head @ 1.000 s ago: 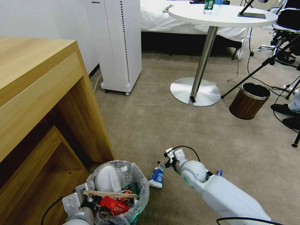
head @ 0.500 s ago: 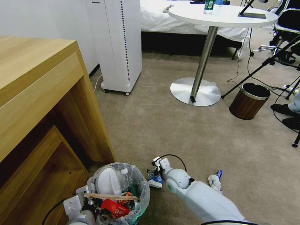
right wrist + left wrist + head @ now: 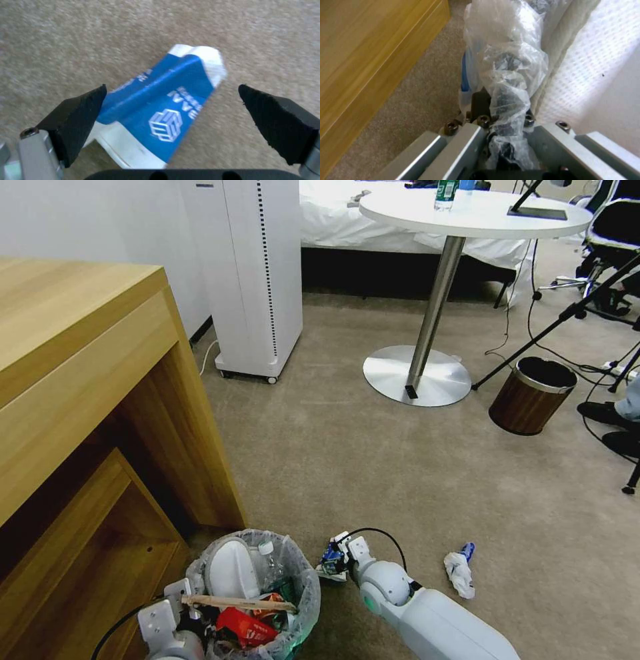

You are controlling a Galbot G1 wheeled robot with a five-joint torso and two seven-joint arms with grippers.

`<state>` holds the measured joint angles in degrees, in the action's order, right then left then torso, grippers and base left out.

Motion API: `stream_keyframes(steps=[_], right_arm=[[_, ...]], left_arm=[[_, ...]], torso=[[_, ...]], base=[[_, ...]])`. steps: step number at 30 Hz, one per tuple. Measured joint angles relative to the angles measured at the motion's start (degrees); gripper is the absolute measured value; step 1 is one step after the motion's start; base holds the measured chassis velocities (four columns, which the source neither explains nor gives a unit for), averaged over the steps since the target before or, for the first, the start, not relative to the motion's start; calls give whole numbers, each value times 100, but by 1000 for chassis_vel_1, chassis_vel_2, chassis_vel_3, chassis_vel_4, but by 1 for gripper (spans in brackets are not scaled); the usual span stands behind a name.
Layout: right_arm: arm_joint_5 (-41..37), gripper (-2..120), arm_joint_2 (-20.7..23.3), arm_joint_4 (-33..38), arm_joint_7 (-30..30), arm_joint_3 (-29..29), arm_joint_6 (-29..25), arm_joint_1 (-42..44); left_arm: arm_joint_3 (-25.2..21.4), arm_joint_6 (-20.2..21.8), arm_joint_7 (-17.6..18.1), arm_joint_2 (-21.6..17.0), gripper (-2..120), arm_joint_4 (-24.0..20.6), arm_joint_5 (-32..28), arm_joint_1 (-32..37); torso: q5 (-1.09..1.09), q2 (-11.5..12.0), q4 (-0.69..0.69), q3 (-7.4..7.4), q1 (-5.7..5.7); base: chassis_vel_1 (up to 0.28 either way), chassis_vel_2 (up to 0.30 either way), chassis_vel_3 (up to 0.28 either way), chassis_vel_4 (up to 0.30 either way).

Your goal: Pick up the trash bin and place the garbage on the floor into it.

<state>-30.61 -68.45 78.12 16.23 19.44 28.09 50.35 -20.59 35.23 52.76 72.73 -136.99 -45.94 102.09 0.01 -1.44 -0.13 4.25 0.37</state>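
The trash bin [image 3: 293, 597], lined with a crinkled clear bag [image 3: 506, 75], sits low at my left by the desk. It holds a white slipper [image 3: 230, 577], a red wrapper [image 3: 243, 627], a wooden stick [image 3: 237, 601] and a small bottle [image 3: 270, 561]. My left gripper [image 3: 181, 599] [image 3: 503, 117] is shut on its bagged rim. On the floor [image 3: 373, 467] just right of the bin lies the blue-white carton [image 3: 331, 568] [image 3: 160, 110]. My right gripper [image 3: 335, 561] [image 3: 172, 88] hangs low over it, open, a black pad [image 3: 80, 117] on either side. Crumpled white paper [image 3: 460, 575] lies farther right.
A wooden desk [image 3: 100, 413] fills the left side. A white appliance on castors [image 3: 257, 280] stands behind, and a round table's steel base [image 3: 417, 375] is mid-floor. A brown wood-look bin [image 3: 531, 395], tripod legs, cables and a person's shoes [image 3: 603, 413] crowd the right.
My right arm has drawn back and down toward me, bringing its open gripper over the carton and uncovering the crumpled paper. The bin and left gripper have barely shifted.
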Motion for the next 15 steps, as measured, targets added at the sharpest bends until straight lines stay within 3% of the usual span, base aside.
stream_keyframes(steps=[15], right_arm=[[237, 100, -285, -481, -98, 78, -432, -61]], left_arm=[[-3, -29, -26, -22, 0, 15, 95, 100]], torso=[[0, 0, 0, 0, 0]], base=[[0, 0, 0, 0]])
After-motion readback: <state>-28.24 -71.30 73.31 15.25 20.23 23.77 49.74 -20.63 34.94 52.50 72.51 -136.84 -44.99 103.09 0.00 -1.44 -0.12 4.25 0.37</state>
